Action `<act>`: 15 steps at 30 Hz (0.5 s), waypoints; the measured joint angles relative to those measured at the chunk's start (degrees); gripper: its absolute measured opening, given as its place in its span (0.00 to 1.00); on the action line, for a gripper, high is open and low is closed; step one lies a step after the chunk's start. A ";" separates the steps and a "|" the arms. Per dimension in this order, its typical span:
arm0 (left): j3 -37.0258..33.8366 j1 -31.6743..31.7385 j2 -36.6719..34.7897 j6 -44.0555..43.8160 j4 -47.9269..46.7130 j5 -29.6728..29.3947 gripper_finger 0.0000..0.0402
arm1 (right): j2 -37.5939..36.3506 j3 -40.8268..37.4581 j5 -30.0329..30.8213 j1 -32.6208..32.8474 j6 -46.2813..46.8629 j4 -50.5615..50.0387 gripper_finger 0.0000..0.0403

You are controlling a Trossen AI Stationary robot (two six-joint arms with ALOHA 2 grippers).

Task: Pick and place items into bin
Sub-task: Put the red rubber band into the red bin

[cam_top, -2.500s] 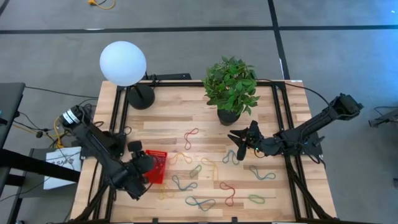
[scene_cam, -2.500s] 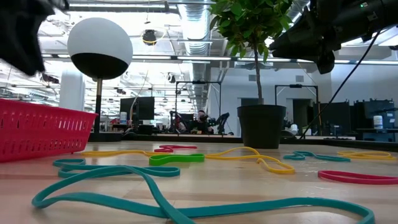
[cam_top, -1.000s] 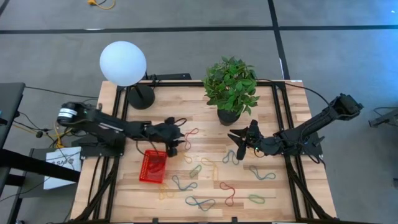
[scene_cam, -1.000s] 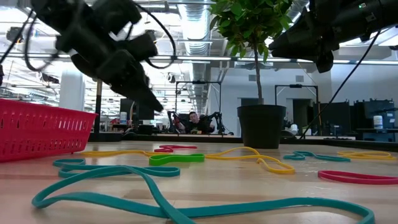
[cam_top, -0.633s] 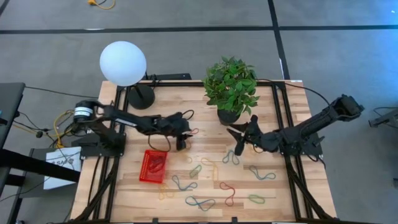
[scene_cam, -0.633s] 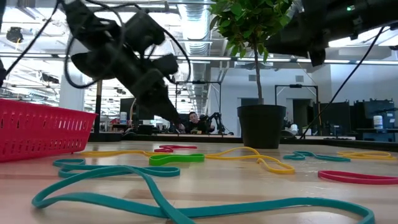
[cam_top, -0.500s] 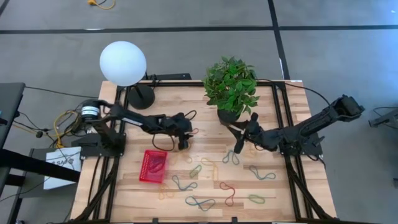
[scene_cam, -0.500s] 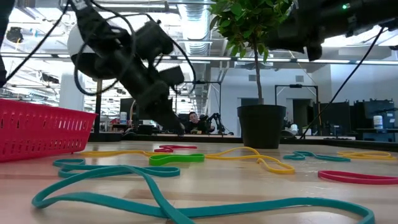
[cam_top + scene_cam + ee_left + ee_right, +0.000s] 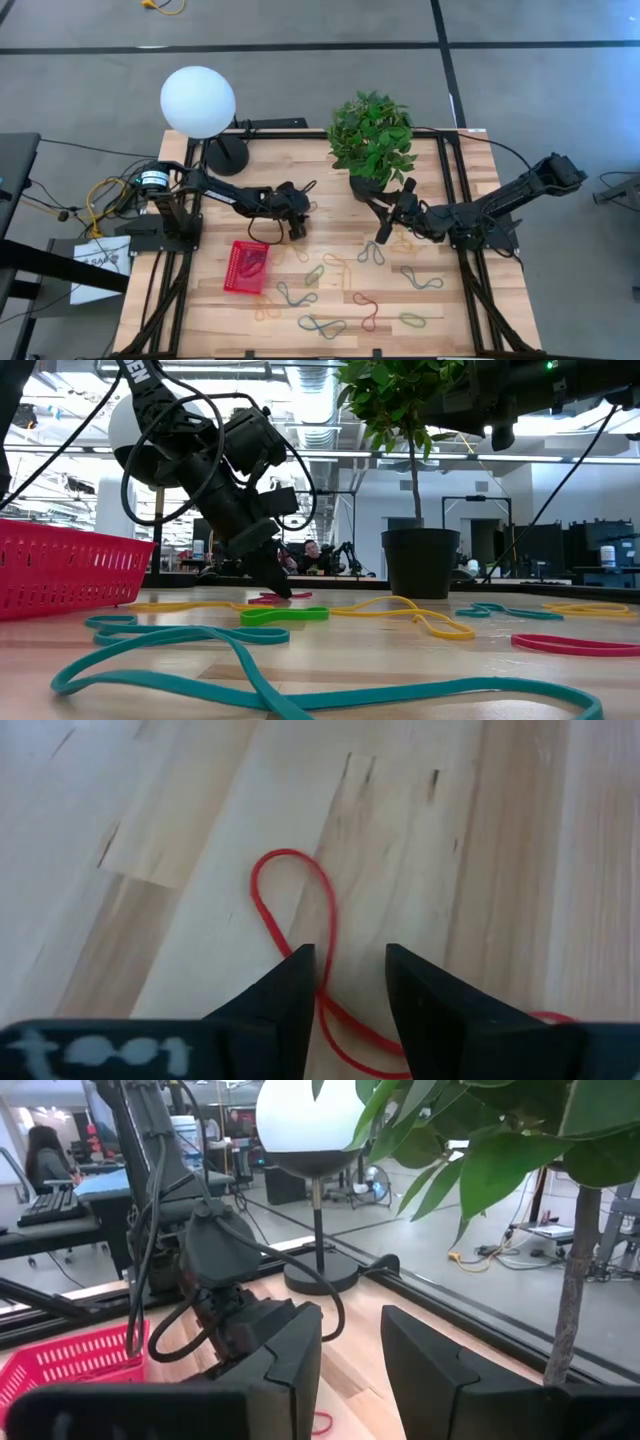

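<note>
— Left gripper point(image 9: 297, 228) first: what's it doing?
— Its fingers are parted narrowly, straddling a thin red rubber loop point(image 9: 300, 935) lying flat on the table point(image 9: 330, 190), tips down at the wood; nothing gripped yet.

— And the right gripper point(image 9: 381, 232)?
— Hanging just at 6 o'clock of the black plant pot point(image 9: 420, 562), fingers a little apart, holding nothing.

— Materials?
— Pale butcher-block planks with visible grain. Floppy bands in teal, green, yellow and red scatter across the table's front half. The red mesh-sided plastic bin point(image 9: 246, 266) sits at 7 o'clock of the left gripper.

— Surroundings?
— A white globe lamp point(image 9: 198, 101) at the table's 11 o'clock; grey floor around; an open workshop behind.
</note>
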 joint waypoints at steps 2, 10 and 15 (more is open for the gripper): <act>0.00 0.00 0.00 -0.28 -0.08 -0.15 0.29 | 0.00 0.00 -0.02 0.00 -0.04 -0.02 0.26; 0.03 -0.01 0.62 -1.02 -0.21 -0.49 0.23 | 0.00 0.00 -0.02 0.00 -3.08 2.03 0.26; 0.17 -0.02 2.51 -1.42 -0.04 -1.20 0.07 | 0.00 0.00 0.11 -0.53 -7.35 3.43 0.26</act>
